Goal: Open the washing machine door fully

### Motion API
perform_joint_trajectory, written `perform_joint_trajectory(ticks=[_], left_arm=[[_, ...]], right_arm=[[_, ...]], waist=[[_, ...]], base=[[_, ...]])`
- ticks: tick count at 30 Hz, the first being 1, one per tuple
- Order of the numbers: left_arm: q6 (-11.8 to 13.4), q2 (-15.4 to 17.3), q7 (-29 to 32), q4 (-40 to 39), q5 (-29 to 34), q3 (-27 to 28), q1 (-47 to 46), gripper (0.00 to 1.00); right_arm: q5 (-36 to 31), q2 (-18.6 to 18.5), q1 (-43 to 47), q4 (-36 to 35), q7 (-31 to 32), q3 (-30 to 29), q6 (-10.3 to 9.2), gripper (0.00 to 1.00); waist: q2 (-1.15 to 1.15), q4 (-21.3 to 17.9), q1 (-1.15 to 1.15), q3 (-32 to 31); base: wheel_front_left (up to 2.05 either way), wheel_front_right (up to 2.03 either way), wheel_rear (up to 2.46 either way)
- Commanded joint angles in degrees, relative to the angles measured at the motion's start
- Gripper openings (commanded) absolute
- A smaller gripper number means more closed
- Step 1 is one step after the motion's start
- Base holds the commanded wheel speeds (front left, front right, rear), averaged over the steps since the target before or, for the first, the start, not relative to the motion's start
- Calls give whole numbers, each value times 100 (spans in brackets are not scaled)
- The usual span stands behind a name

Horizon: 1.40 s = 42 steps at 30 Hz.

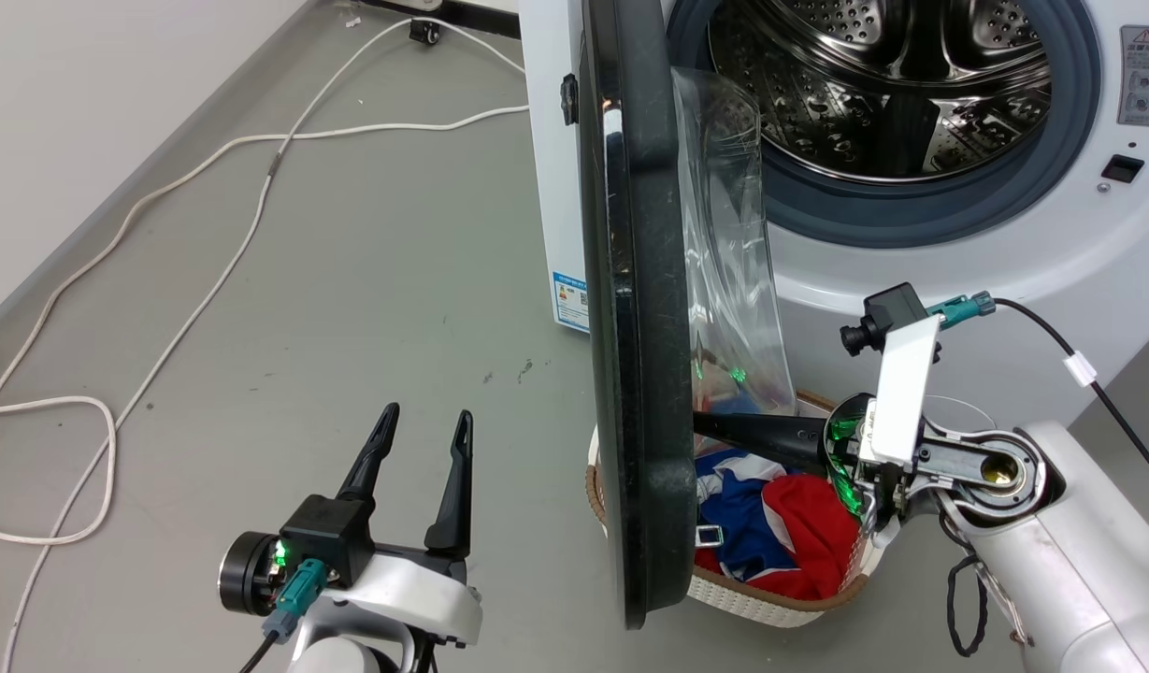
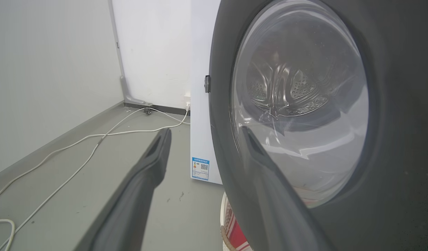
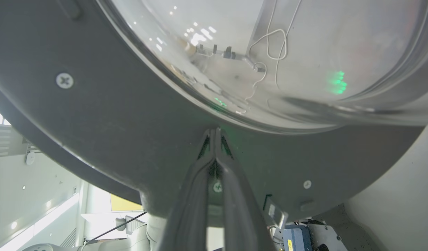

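My right gripper is pinched shut on nothing, its two fingertips together and pressed against the inner face of the washing machine door, just under the rim of the clear glass bowl. From my head, the washing machine door stands edge-on, swung out from the white washing machine with the steel drum laid bare beside it. My left gripper hangs on the door's outer side with its fingers spread wide, touching nothing. A wicker basket of red and blue clothes sits on the floor before the machine, on the door's inner side, and a white cable trails over the grey floor.
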Motion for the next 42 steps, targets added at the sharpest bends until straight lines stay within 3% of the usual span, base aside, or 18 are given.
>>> perform_joint_trajectory(ticks=[1,8,15,26,34,36,37,38,42], left_arm=[[9,-6,-12,8,40,22,39,100],[9,-6,-12,29,59,83,81,100],[-15,56,-13,74,94,142,113,100],[-73,219,-12,163,113,174,214,100],[-100,346,-2,257,46,180,300,100],[-100,375,18,267,26,189,306,100],[-103,384,20,270,8,184,311,100],[-99,399,28,263,-1,192,322,100],[-78,408,62,251,-32,192,319,100]], right_arm=[[36,43,111,-101,-89,15,5,0],[-147,-42,430,-483,-1082,-228,4,0],[-653,-156,1058,-976,-2695,-733,4,0],[-2283,-214,2376,-1298,-4987,-1440,4,0],[-3629,163,3264,-1509,-5634,-2177,4,0],[-4070,291,3373,-1618,-5652,-2330,4,45],[-4283,377,3432,-1700,-5654,-2426,4,87],[-4553,421,3471,-1777,-5654,-2529,4,100],[-5455,592,3528,-2032,-5682,-2889,4,100]], waist=[[0,7,1,-4],[0,-108,1,-78],[0,-392,1,-165],[0,-970,1,-324],[0,-1424,1,-426],[0,-1521,1,-409],[0,-1562,1,-405],[0,-1609,1,-392],[0,-1705,1,-361]], base=[[0,0,0],[0,0,0],[0,0,0],[0,0,0],[0,0,0],[0,0,0],[0,0,0],[0,0,0],[0,0,0]])
